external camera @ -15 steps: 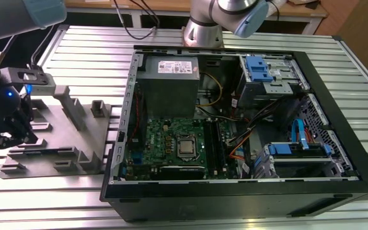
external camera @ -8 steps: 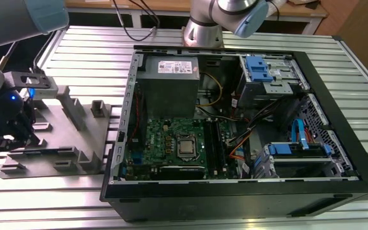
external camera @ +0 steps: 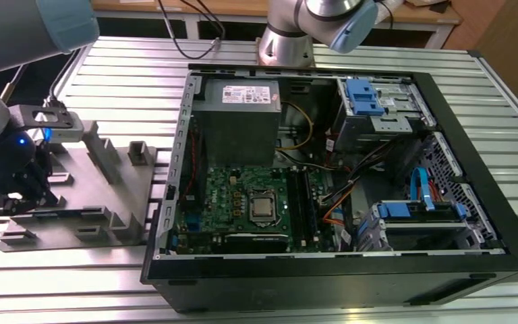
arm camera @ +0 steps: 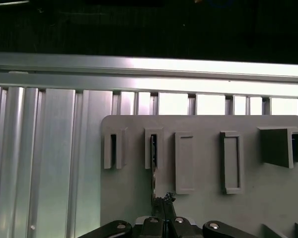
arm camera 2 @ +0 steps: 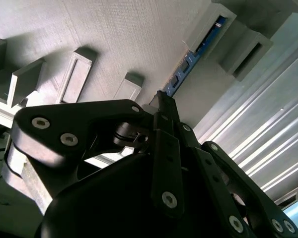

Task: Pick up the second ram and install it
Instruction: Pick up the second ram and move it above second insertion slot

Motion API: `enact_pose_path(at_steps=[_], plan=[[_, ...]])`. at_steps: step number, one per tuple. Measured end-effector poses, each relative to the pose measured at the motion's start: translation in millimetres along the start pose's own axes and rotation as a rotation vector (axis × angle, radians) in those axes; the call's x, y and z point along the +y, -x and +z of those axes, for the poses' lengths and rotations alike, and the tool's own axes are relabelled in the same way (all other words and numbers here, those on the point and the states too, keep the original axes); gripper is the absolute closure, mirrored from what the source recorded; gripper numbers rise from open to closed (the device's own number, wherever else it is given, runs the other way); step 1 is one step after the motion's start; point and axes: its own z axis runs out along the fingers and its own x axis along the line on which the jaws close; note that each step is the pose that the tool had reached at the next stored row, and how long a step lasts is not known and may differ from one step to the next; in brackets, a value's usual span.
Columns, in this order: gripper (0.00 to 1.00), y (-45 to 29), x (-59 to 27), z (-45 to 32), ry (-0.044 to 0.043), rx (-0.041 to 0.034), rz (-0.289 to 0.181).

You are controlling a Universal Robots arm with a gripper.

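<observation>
Pressed together at the black, linked metal claw [arm camera 2: 165, 105], pinching the thin edge of the second ram [arm camera 2: 189, 63], a long, narrow, dark bluish-green memory stick standing on edge in a slot of the pale grey plastic holder block [arm camera: 268, 198] at the exterior view's left, on the ribbed aluminium table [external camera: 133, 67]. Hard to tell how far along the stick the hold sits. If off-centre, could tilt on lifting, bind against the slot walls, drag the block along or slip free; squeezing across the chips could also mark the board. Any skew in the grip would likely mean a cocked, jammed fit at the long black motherboard slots [external camera: 301, 202]. In the block, besides the stick, rectangular pockets [arm camera: 185, 162] that look bare. Well apart to the right, in the open black computer case [external camera: 331, 287]: green motherboard [external camera: 232, 202], grey power supply box [external camera: 237, 121], blue drive brackets [external camera: 364, 98].
</observation>
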Motion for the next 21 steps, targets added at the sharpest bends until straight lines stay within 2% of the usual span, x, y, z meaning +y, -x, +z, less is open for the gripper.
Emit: enact_pose_path(at_steps=[5, 13, 15, 16, 18, 19, 20, 21], plan=[[0.93, -4.3, 0.1, 0.3, 0.0, 0.0001, 0.0], [0.92, -4.4, 0.1, 0.3, 0.0, -0.0012, 0.0], [0.8, -4.4, 0.1, 0.3, 0.0, -0.0014, 0.0], [0.8, -4.4, 0.1, 0.4, 0.0, -0.0014, 0.0], [0.67, -4.4, 0.1, 0.6, 0.0, -0.0013, 0.0], [0.67, -4.4, 0.1, 0.6, 0.0001, -0.0012, 0.0], [0.61, -4.4, 0.1, 0.7, 0.0, -0.0012, 0.0], [0.61, -4.4, 0.1, 0.9, 0.0001, -0.0011, 0.0]])
